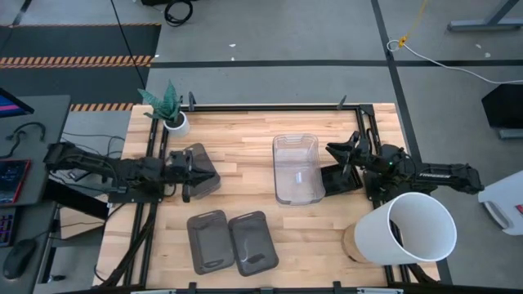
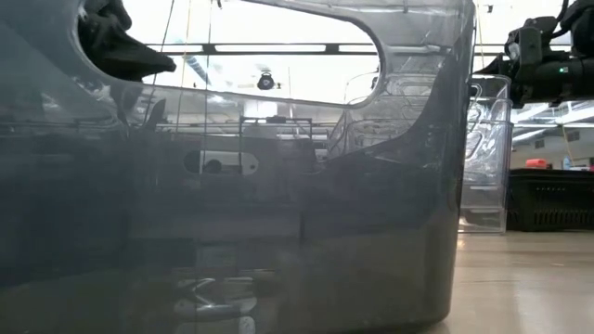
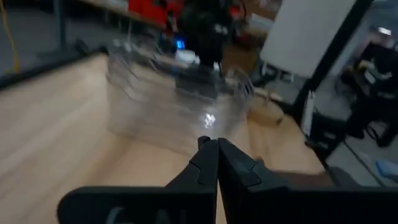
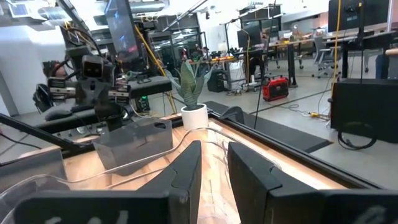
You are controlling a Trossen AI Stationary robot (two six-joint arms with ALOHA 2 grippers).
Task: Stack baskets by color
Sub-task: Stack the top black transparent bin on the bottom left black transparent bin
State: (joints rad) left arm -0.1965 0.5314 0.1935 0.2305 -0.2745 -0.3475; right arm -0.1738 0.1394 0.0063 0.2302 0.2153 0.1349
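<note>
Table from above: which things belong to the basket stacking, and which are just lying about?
Part of the job:
clear basket
grey basket at the left arm
two grey baskets at the front

Just lying about:
white bucket
potted plant

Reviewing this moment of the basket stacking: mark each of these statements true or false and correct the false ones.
1. Two dark grey baskets lie side by side near the table's front edge. True.
2. The clear basket is stacked inside a grey one. False: it stands alone mid-table.
3. The left gripper is wide open. False: its fingers are shut together, though the high view shows a grey basket at that arm's tip.
4. The white bucket lies tipped on its side. True, at the table's front right corner.
5. The right gripper sits at the clear basket's rim. True: the rim runs between its fingers.
</note>
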